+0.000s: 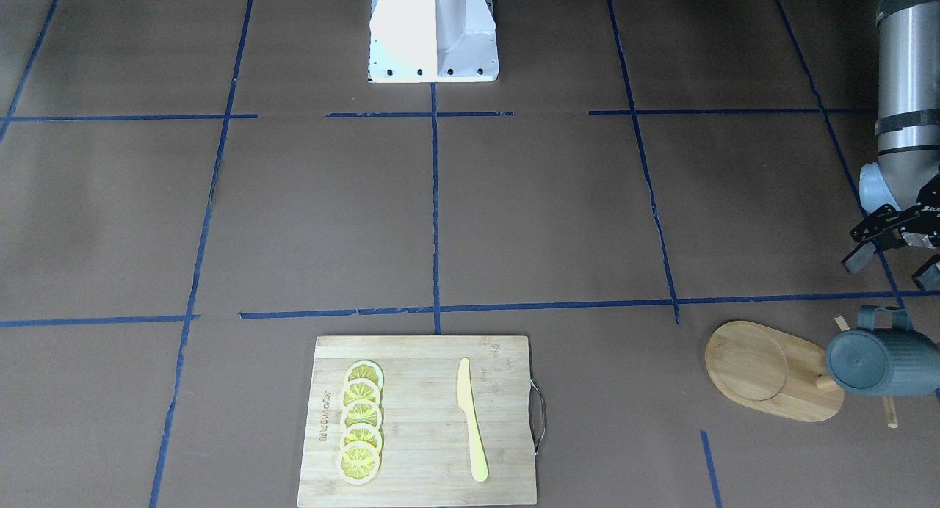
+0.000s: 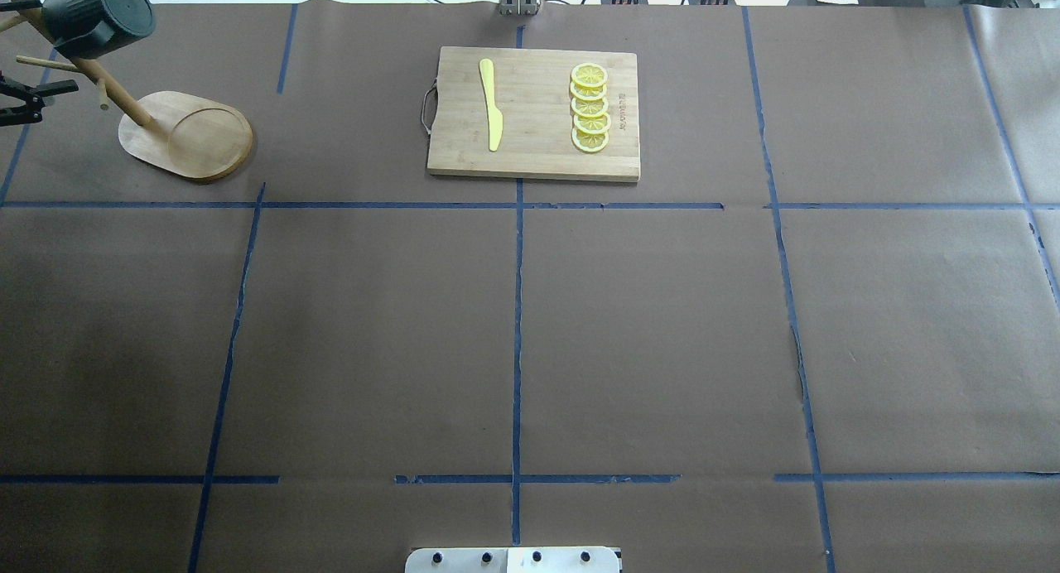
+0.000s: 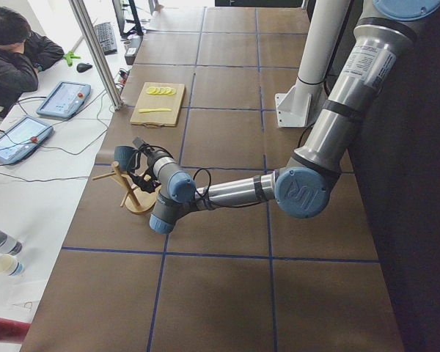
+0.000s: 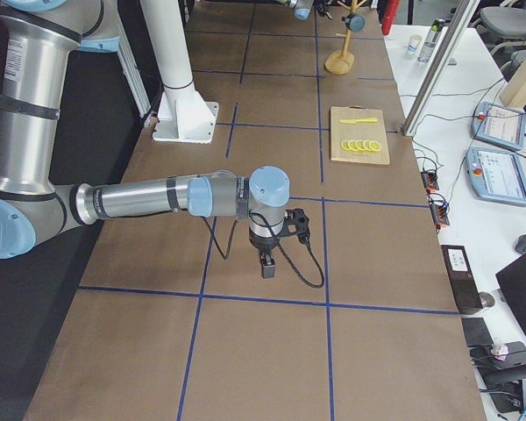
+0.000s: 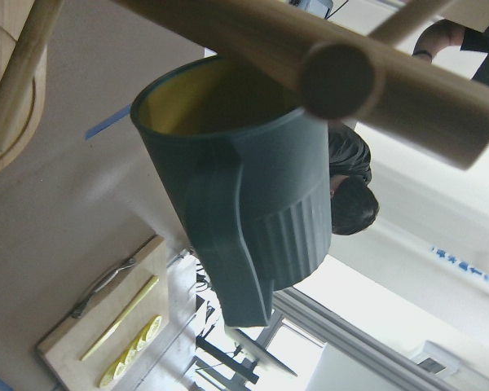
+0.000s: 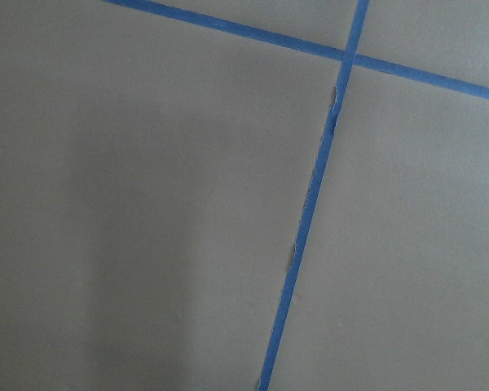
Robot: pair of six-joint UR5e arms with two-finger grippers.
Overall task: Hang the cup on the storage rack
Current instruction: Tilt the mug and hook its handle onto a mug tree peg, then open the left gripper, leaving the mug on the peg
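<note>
Brown paper table [image 2: 662,349], blue tape [image 2: 517,341], hanging cup [image 2: 98,16]

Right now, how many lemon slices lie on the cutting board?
5 lemon slices, one overlapping row on the cutting board near its printed edge, apart from the knife.

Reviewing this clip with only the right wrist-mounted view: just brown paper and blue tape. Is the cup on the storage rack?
Observer: Yes. The cup hangs up on the storage rack, off the table.
Operator: Is the left gripper holding it?
Observer: No. The left gripper is open and apart from the cup.
Operator: What else is on the table?
Observer: A bamboo cutting board carrying lemon slices and a yellow knife.
</note>
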